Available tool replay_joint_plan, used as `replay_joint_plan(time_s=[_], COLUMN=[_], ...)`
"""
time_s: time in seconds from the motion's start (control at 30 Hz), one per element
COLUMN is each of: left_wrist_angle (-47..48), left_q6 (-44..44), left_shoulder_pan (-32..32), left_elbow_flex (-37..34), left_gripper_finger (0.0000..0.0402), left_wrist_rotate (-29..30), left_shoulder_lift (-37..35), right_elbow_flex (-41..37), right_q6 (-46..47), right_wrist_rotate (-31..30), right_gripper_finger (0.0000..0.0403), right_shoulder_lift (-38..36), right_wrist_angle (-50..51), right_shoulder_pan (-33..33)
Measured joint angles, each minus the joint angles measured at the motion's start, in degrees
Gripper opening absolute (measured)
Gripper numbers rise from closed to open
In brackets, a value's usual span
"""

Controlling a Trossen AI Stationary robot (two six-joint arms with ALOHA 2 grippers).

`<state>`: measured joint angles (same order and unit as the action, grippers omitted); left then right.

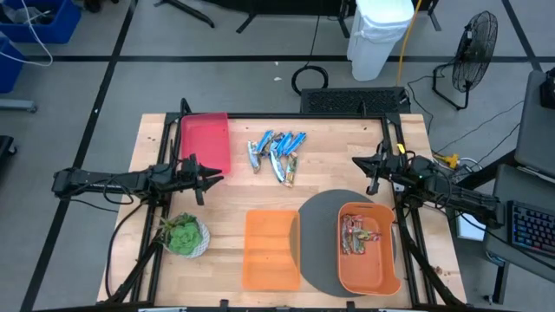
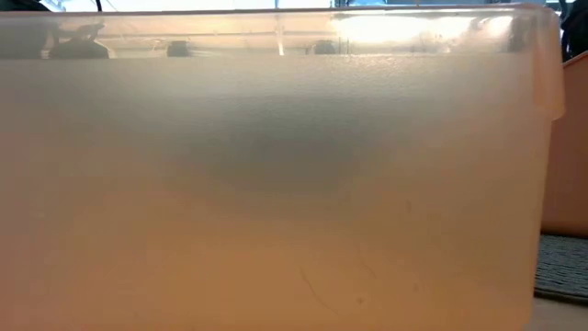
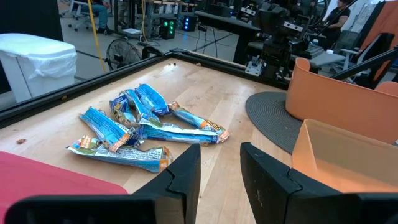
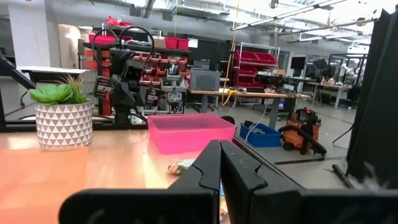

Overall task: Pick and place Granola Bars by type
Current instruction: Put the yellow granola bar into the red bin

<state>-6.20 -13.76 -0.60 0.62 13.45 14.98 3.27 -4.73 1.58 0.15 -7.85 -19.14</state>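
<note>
1. Our left gripper (image 3: 221, 180) hangs with its fingers parted and nothing between them; the heap of blue granola bars (image 3: 140, 127) lies on the wood ahead of the fingertips, apart from them.
2. Our right gripper (image 4: 219, 177) waits at the far side of the table with its fingers pressed together, empty.
3. Some reddish-brown bars (image 1: 357, 234) already lie in the orange bin (image 1: 390, 277) on the grey mat (image 1: 316, 225). The red bin (image 1: 205, 139) beside the left gripper and the second orange bin (image 1: 270, 251) look empty.
4. We judge these bars light and flat, with slick, crinkly foil that gives under pressure. A grip across the narrow middle of a bar should hold better than one on a crimped end.
5. The bars overlap, so lifting one may drag its neighbours.
6. We cannot count the heap, nor tell whether grey bars sit under the blue. The low view is blocked by a pale orange wall (image 2: 276, 184).
</note>
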Motion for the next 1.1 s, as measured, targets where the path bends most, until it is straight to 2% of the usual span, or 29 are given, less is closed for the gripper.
replay_joint_plan(time_s=[1.1], left_wrist_angle=[0.0], left_q6=[0.0], left_shoulder_pan=[0.0], left_elbow_flex=[-0.02], left_gripper_finger=[0.0118], left_wrist_rotate=[0.0], left_shoulder_lift=[0.02], right_elbow_flex=[-2.43], right_q6=[2.56], right_wrist_rotate=[-0.3], right_gripper_finger=[0.0], right_shoulder_lift=[0.04], right_wrist_angle=[4.96], right_shoulder_pan=[0.0])
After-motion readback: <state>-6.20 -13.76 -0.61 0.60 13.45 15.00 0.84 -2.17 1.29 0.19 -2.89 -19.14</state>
